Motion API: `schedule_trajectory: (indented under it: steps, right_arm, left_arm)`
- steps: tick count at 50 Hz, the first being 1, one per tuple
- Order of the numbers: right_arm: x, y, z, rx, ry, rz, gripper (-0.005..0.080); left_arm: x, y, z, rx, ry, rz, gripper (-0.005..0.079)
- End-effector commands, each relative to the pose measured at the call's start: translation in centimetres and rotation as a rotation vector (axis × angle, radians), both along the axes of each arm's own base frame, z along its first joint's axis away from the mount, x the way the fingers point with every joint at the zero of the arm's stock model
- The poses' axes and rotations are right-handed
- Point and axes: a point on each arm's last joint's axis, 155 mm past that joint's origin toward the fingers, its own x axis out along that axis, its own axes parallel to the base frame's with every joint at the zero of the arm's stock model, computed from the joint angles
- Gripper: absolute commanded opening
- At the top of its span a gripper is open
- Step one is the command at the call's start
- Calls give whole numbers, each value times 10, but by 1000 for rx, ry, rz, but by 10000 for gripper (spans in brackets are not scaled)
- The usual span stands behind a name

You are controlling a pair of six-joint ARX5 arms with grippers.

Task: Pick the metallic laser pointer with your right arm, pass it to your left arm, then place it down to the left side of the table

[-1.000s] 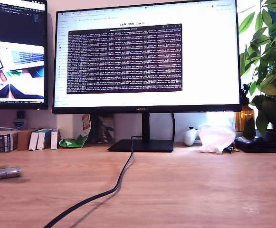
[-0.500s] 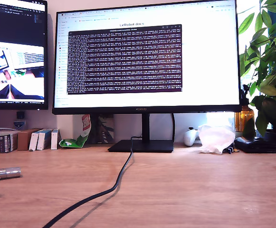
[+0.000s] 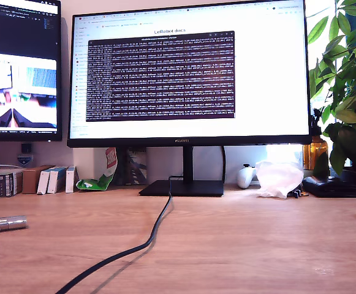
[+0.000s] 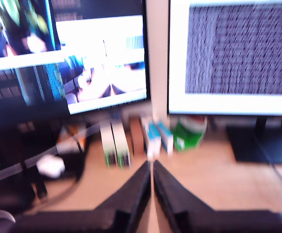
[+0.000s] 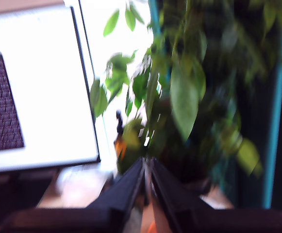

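In the exterior view, the metallic laser pointer [image 3: 3,224] lies flat on the table [image 3: 239,239] at the middle-left edge of the frame, cut off by that edge. Its long axis runs nearly along the frame's width, rising slightly toward the exterior view's right, and its visible end faces that way. It is a shiny silver cylinder with ringed segments; the desktop is smooth light-brown wood grain. A black cable [image 3: 142,245] snakes from the monitor stand [image 3: 182,187] toward the lower left of the frame. Neither arm shows here.

In the first wrist view, blurred, my first gripper [image 4: 152,170] sits low in the centre, its 2 dark tapering fingers [image 4: 133,194] pressed together with nothing between them, aimed level at small boxes [image 4: 115,145] below 2 monitors.

In the second wrist view, also blurred, my second gripper [image 5: 147,167] has its 2 dark fingers [image 5: 126,191] together and empty, pointing at a leafy green plant [image 5: 184,97].
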Motion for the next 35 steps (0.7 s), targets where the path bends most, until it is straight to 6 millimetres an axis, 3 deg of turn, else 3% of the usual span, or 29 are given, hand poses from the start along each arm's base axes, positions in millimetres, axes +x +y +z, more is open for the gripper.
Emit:
schedule_trajectory:
  steps: [1, 10, 25, 35]
  right_arm:
    - [-6, -5, 1, -26, -39, -35, -2]
    - [3, -6, -21, 5, -38, -30, -2]
    - [29, 5, -82, -3, 67, 30, -2]
    - [33, 15, -81, -8, 37, 85, -2]
  left_arm:
    - [-2, 1, 0, 26, -14, 2, -16]
    - [-7, -10, 0, 10, -44, -58, -16]
    - [6, -9, -35, -17, -16, -45, -16]
    - [18, -11, -43, -34, -52, -50, -16]
